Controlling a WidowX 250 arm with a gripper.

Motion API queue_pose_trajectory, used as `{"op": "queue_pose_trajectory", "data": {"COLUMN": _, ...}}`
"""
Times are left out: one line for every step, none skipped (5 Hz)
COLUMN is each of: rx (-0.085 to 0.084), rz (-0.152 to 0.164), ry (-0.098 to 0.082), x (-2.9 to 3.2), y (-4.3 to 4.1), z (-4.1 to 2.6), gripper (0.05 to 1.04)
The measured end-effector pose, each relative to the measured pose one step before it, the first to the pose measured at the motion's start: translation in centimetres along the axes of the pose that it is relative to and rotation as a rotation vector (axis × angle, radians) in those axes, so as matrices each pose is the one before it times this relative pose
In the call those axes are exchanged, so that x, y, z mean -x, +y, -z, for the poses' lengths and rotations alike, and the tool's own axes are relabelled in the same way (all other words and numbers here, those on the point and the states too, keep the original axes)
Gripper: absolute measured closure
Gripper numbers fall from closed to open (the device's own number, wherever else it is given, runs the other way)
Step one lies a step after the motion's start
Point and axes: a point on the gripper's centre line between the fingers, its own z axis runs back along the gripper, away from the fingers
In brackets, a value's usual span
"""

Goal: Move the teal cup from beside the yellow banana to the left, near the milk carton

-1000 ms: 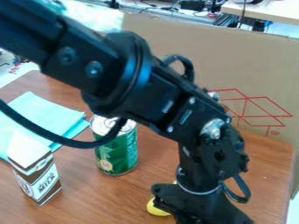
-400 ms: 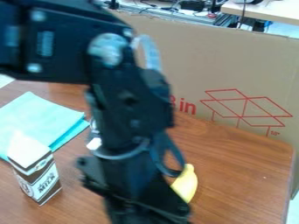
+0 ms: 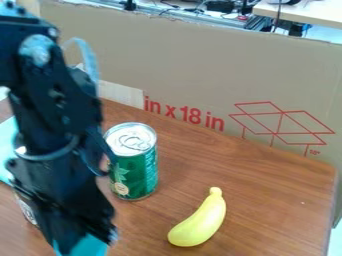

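Observation:
The gripper (image 3: 70, 215) hangs at the lower left, in front of the milk carton. A teal patch (image 3: 87, 246) shows just below it at the bottom edge; I cannot tell if it is held or part of the gripper. Only a sliver of the milk carton (image 3: 27, 211) peeks out on its left. A green can (image 3: 135, 167) stands upright, right of the arm, its left edge partly covered. The yellow banana (image 3: 200, 222) lies on the wooden table farther right. Part of the teal cloth (image 3: 7, 150) appears at the left edge, behind the arm.
A tall cardboard panel (image 3: 200, 65) with red print rises along the back of the table (image 3: 280, 200) and down its right side. Cables and equipment lie beyond it at the top.
The arm has swung left across the view, now covering most of the carton and cloth. The banana and can have come out from behind it; both rest where they were.

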Motion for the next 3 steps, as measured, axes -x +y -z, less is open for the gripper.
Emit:
{"op": "queue_pose_trajectory", "data": {"rx": -0.0083, "rz": -0.0458, "ry": 0.0154, "x": -0.756, "y": 2.304, "z": 0.789, "gripper": 0.986}}
{"op": "queue_pose_trajectory", "data": {"rx": -0.0002, "rz": -0.0192, "ry": 0.0139, "x": -1.247, "y": 0.761, "z": 1.583, "gripper": 0.986}}
{"op": "queue_pose_trajectory", "data": {"rx": 0.0003, "rz": 0.0137, "ry": 0.0284, "x": -1.211, "y": -0.411, "z": 2.245, "gripper": 0.986}}
